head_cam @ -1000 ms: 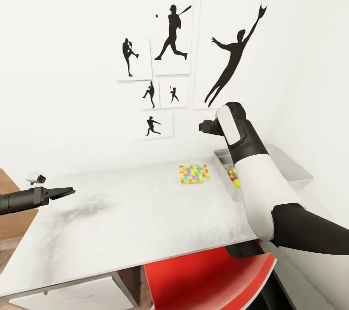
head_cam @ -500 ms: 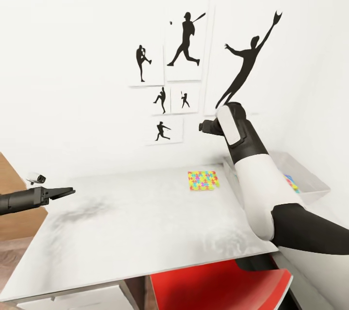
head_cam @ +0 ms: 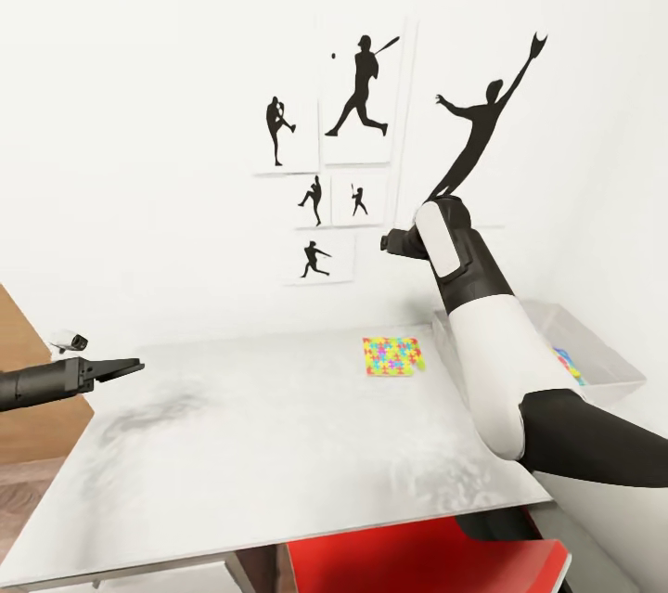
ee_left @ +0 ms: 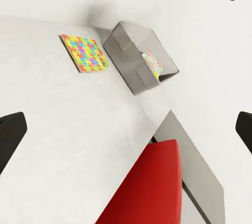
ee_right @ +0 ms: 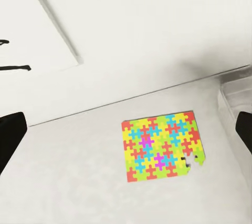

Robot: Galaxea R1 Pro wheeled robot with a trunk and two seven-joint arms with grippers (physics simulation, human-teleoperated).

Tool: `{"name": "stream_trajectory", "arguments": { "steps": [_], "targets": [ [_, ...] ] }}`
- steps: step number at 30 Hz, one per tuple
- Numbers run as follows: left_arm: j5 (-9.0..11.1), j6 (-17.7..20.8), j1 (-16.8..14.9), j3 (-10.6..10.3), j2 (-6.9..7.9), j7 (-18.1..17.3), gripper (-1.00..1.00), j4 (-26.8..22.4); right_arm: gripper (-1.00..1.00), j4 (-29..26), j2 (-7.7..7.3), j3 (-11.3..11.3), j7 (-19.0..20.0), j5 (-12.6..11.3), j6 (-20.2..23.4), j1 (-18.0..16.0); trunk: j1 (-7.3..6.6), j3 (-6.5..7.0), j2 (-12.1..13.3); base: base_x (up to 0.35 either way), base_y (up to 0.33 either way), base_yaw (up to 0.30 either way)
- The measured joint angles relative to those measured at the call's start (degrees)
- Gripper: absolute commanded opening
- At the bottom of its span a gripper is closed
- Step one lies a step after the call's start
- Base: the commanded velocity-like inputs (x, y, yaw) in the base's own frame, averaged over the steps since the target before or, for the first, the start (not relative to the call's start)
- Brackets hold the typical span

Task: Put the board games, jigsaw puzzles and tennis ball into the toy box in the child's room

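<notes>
One jigsaw puzzle (head_cam: 393,356) (ee_left: 84,53) (ee_right: 161,146) lies flat on the white-grey table (head_cam: 260,444), close to the toy box (head_cam: 598,354) (ee_left: 131,50) (ee_right: 237,95) at the far right end. Something flat and colourful (head_cam: 567,361) (ee_left: 154,62) lies in the box; whether it is a puzzle or a board game I cannot tell. My right gripper (head_cam: 388,243) (ee_right: 126,134) hangs open high above the puzzle. My left gripper (head_cam: 121,367) (ee_left: 126,129) is open and empty over the table's left end. My right arm hides part of the box. The tennis ball and the bed are out of view.
A red chair (head_cam: 422,565) (ee_left: 149,182) is tucked under the table's near edge. Black athlete posters (head_cam: 357,157) hang on the white wall behind the table. A wooden surface (head_cam: 28,389) borders the table on the left.
The head view has shifted, so the table, posters and toy box sit further right in the picture. Both arms hold the same pose, and nothing was grasped or released.
</notes>
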Motion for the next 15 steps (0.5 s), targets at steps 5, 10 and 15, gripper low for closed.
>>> {"name": "stream_trajectory", "arguments": {
  "steps": [5, 10, 15],
  "targets": [
    [0.0, 0.0, 0.0, 0.0, -0.03, 0.0, 1.00, 0.0, 1.00, 0.1, 0.00, 0.0, 0.0, 0.0, 0.0, 0.0, 0.00, 0.06, 0.0, 0.054, -0.050, 0.001],
    [0.0, 0.0, 0.0, 0.0, -0.04, 0.0, 1.00, 0.0, 1.00, 0.2, 0.00, -0.1, 0.0, 0.0, 0.0, 0.0, 0.00, 0.07, 0.0, 0.049, -0.035, 0.000],
    [0.0, 0.0, 0.0, 0.0, -0.04, 0.0, 1.00, 0.0, 1.00, 0.2, 0.00, -0.1, 0.0, 0.0, 0.0, 0.0, 0.00, 0.07, 0.0, 0.090, -0.004, 0.000]
  ]
}}
